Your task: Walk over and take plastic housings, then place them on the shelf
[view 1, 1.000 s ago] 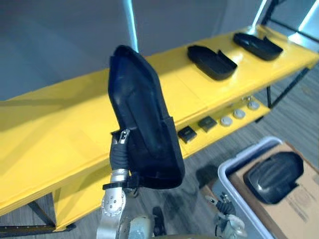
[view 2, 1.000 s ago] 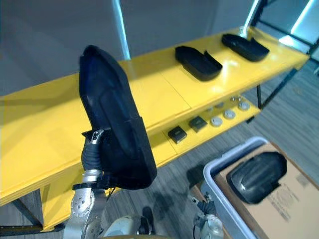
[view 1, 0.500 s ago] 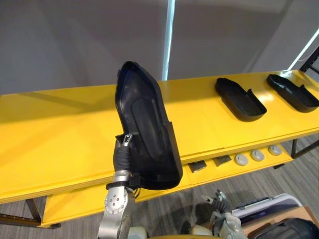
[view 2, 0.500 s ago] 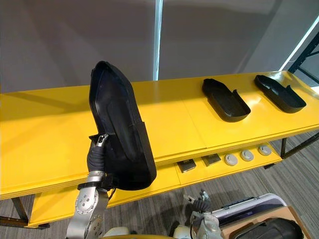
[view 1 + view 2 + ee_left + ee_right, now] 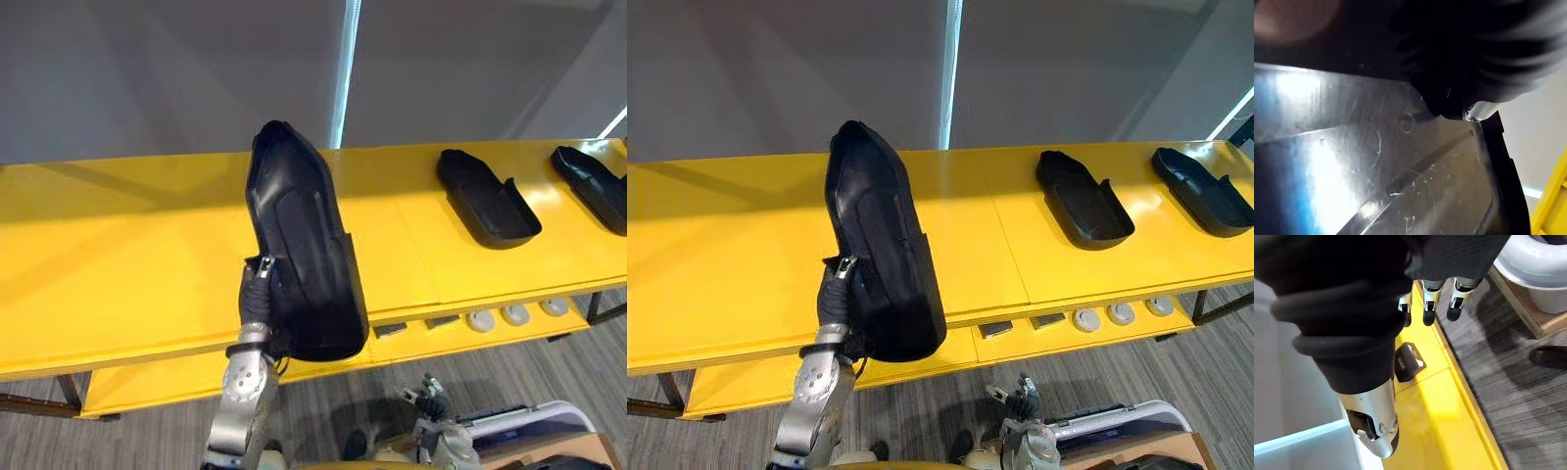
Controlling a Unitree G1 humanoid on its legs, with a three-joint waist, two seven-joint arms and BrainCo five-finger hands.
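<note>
A large black plastic housing stands upright in the air in front of the long yellow shelf, its hollow side toward me. It rests against my left hand, whose dark ribbed cover shows at the housing's lower left edge. The left wrist view has the housing's glossy inner wall pressed close. Two more black housings lie flat on the shelf top at the right. My right hand hangs low with relaxed fingers, holding nothing, and shows at the bottom of the right eye view.
The lower shelf board carries small dark blocks and round grey discs. A white bin's rim and a cardboard corner sit on the grey floor at lower right. A grey wall stands behind the shelf.
The camera has swung toward the shelf, which now lies square across the view; the bin has slid mostly out at lower right. The housing stays upright on my left hand.
</note>
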